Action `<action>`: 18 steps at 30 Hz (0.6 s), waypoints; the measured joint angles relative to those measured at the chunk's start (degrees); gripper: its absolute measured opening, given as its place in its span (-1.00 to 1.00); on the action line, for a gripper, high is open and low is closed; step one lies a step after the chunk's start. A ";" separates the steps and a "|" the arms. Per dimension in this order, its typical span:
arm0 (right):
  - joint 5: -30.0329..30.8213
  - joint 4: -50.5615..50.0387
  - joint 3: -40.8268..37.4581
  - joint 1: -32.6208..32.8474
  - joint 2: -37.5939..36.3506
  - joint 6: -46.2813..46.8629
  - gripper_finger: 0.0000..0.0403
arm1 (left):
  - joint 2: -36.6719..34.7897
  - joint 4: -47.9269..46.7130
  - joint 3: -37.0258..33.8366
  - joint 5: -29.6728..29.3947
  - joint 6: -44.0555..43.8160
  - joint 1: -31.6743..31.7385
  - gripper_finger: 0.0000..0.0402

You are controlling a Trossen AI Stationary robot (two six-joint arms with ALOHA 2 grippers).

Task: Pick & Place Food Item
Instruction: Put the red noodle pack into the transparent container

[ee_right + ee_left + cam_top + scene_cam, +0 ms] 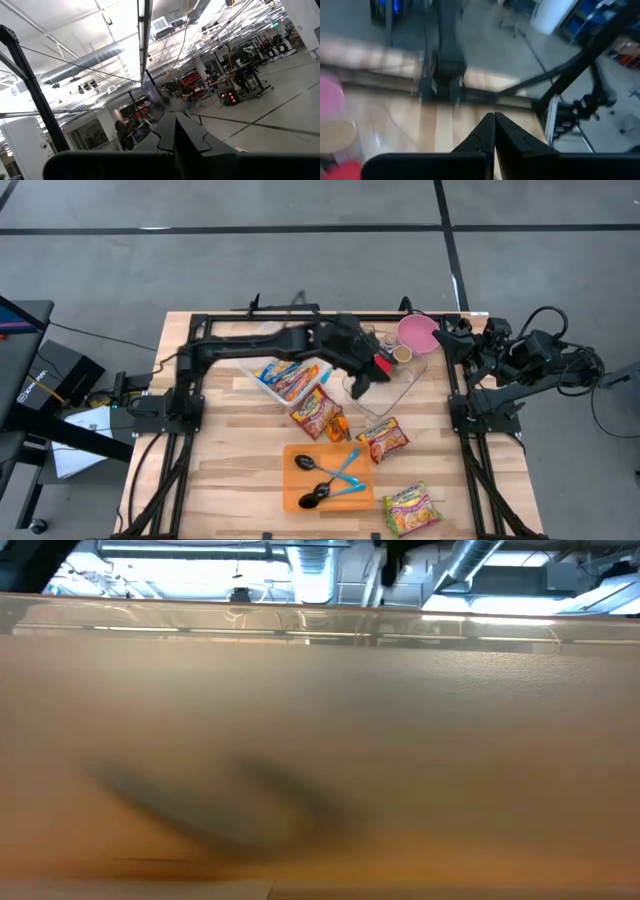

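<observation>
Several colourful food packets lie on the wooden table: some in a clear tray (289, 378), one (317, 412) beside it, one (384, 438) mid-table and one (410, 508) at the near edge. My left gripper (372, 372) (494, 121) hovers above a clear container (392, 388) right of centre, shut with nothing between its fingers. A pink bowl (417, 332) (329, 98) and a small beige cup (402, 353) (337, 134) stand just beyond it. My right gripper (175, 120) is shut and folded back at the right edge, pointing up into the room.
An orange cutting board (288, 498) with three blue-handled black spoons lies near the front. A small red object (383, 363) sits by the clear container. The black frame rails (455, 395) run along both table sides. The low view is blocked by a blurred tan surface.
</observation>
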 joint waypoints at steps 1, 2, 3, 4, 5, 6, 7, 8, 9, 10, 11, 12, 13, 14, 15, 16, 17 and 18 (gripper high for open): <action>-0.09 0.07 0.00 0.04 0.02 -0.04 -1.00 | -1.82 -0.53 -0.02 -0.18 1.40 -0.22 -1.00; -0.20 0.01 0.00 0.02 0.01 -0.17 -1.00 | -3.05 -1.13 -0.08 -0.64 2.92 -0.50 -1.00; -0.27 0.07 0.00 0.01 0.00 -0.18 -1.00 | -4.50 -0.60 -0.14 -1.35 4.43 -0.87 -0.99; -0.37 0.02 0.00 0.00 0.02 -0.28 -1.00 | -5.92 -1.98 -0.67 -2.11 6.15 -1.28 -0.98; -0.38 0.10 0.00 0.00 0.02 -0.54 -1.00 | -7.04 -2.10 -1.12 -2.60 8.05 -1.84 -0.96; -0.44 0.17 0.00 0.06 0.02 -0.63 -1.00 | -8.38 -2.16 -1.64 -3.21 10.35 -2.49 -0.93; -0.46 0.11 0.00 0.02 0.02 -0.70 -1.00 | -9.47 -3.48 -2.33 -3.78 13.04 -3.25 -0.88; -0.46 0.22 0.00 -0.02 0.04 -0.78 -1.00 | -10.70 -3.68 -2.75 -4.72 15.57 -4.10 -0.83; -0.46 0.19 0.00 0.00 0.03 -0.79 -1.00 | -11.50 -4.77 -3.01 -6.40 17.97 -5.13 -0.77; -0.46 0.22 0.00 0.00 0.03 -0.80 -1.00 | -11.95 -4.85 -3.05 -8.19 20.25 -6.32 -0.71; -0.46 0.30 0.00 0.00 0.04 -0.79 -1.00 | -12.62 -5.16 -3.09 -10.66 23.27 -7.61 -0.63; -0.46 0.27 0.00 0.00 0.04 -0.79 -1.00 | -13.00 -6.15 -3.16 -13.16 26.33 -9.02 -0.55; -0.46 0.28 0.00 0.00 0.04 -0.79 -1.00 | -13.11 -5.53 -3.06 -16.22 28.78 -10.29 -0.48; -0.46 0.24 0.00 0.00 0.04 -0.79 -1.00 | -13.14 -5.39 -2.64 -19.73 30.52 -11.51 -0.39; -0.46 0.22 0.00 0.00 0.07 -0.79 -1.00 | -13.12 -5.66 -2.00 -22.93 31.45 -12.37 -0.31; -0.46 0.22 0.00 0.00 0.05 -0.79 -1.00 | -12.99 -5.46 -1.09 -25.81 31.59 -13.00 -0.23; -0.46 0.22 0.00 0.00 0.04 -0.79 -1.00 | -12.92 -4.83 -0.24 -28.81 31.55 -13.51 -0.16; -0.46 0.22 0.00 -0.02 0.04 -0.79 -1.00 | -12.94 -3.81 0.24 -30.55 31.60 -13.53 -0.10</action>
